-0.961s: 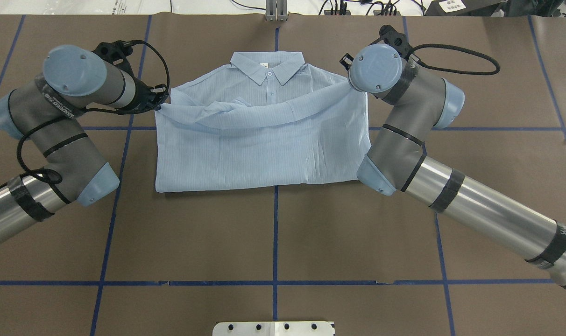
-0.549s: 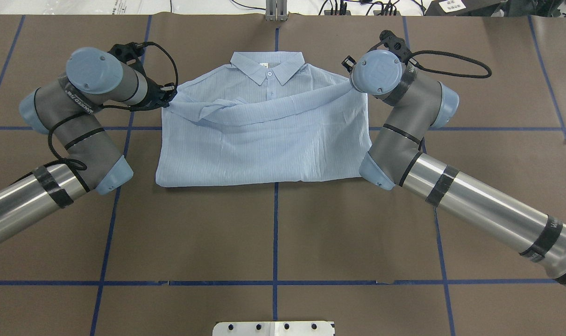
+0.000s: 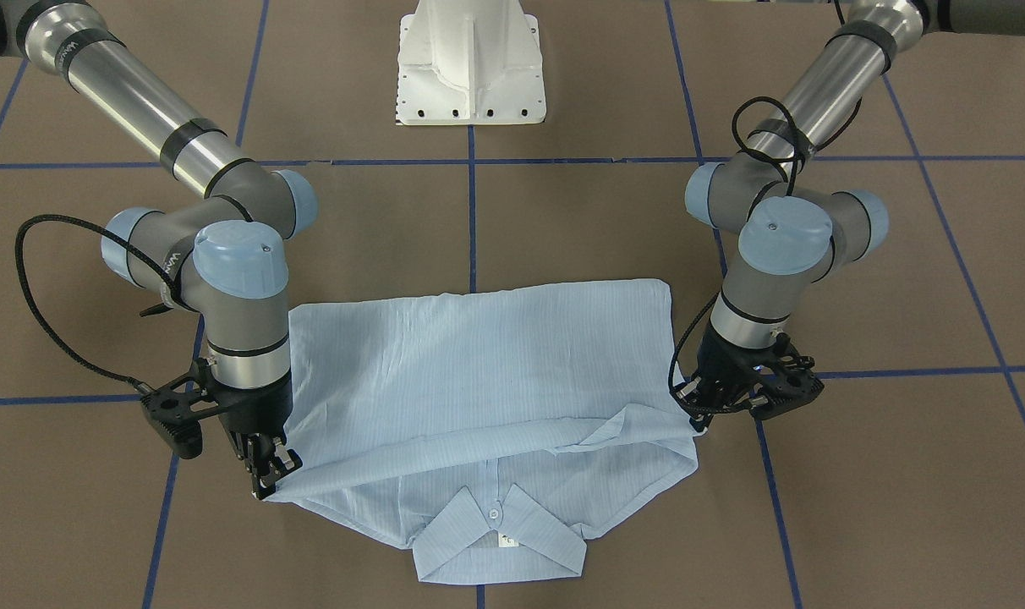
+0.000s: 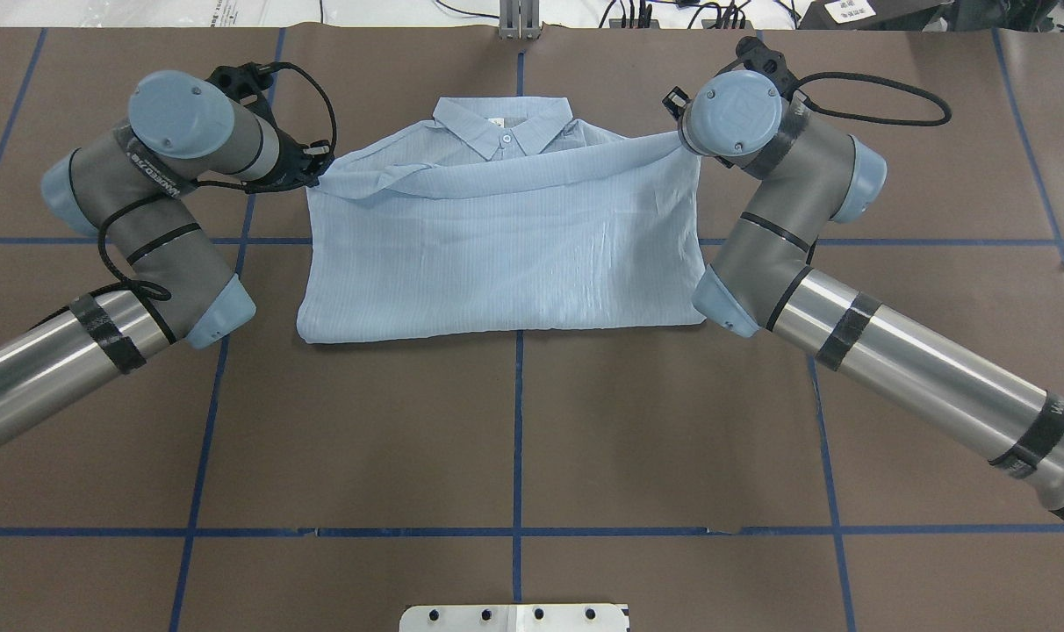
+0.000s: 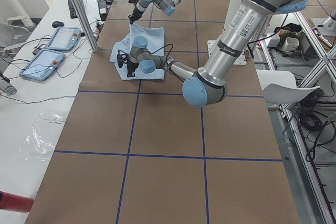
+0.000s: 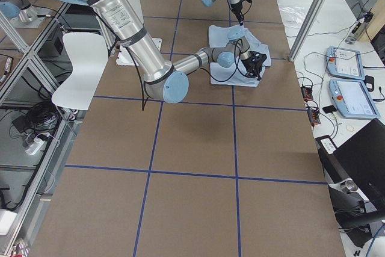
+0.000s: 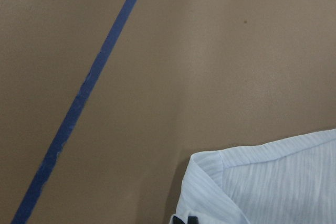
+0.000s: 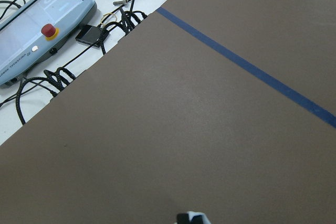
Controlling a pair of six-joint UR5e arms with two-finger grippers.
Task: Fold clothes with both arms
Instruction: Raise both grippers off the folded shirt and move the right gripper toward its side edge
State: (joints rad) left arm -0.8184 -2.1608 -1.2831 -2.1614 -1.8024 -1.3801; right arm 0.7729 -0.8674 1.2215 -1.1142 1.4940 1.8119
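Shirt: you are looking at the light blue shirt (image 4: 506,263) lying on the far half of the table (image 4: 365,439). Its collar (image 4: 503,125) is pointing away from the robot, and its lower part is doubled up over the body.
Lifted edge: the free edge (image 4: 532,178) is stretching as a taut band across the chest, just short of the collar, and is sinking a little at both ends.
Left gripper: your left gripper (image 3: 697,416) is pinching the band's end at the shirt's left side, with its fingers closed on cloth. The left wrist view is showing a fabric corner right at the fingertips.
Right gripper: your right gripper (image 3: 269,484) is clamping the opposite end, fingers pointing down and sitting low over the table.
Arms: the left arm (image 4: 146,219) and right arm (image 4: 848,351) are reaching in from either side with bent elbows, flanking the shirt.
Table: blue tape lines (image 4: 517,421) are crossing the brown covering.
Surroundings: the white base (image 3: 470,68) is standing well behind the shirt. A pendant (image 8: 37,19) is lying beyond the table's edge in the right wrist view.
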